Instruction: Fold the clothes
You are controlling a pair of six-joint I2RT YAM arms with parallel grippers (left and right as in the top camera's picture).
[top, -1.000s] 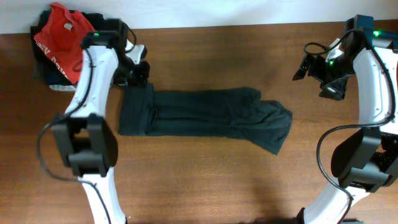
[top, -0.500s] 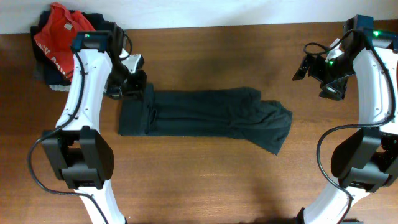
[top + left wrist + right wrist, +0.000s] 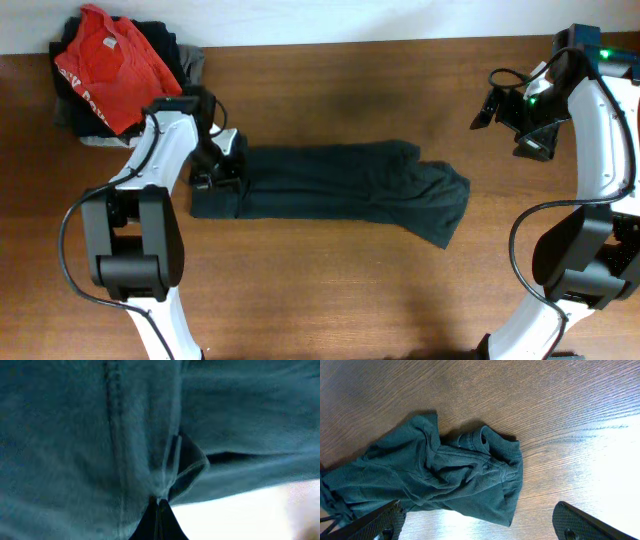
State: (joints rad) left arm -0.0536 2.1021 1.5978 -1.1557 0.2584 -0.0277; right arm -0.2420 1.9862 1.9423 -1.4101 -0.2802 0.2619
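I see my left tool [image 3: 214,170] closed and empty just over a fold at the left end of the long, wrinkled, dark charcoal-navy cloth garment [image 3: 340,190], which lies stretched across the middle of the brown wooden surface [image 3: 400,290], while my right tool [image 3: 479,524] hangs at upper right, fingers wide apart.
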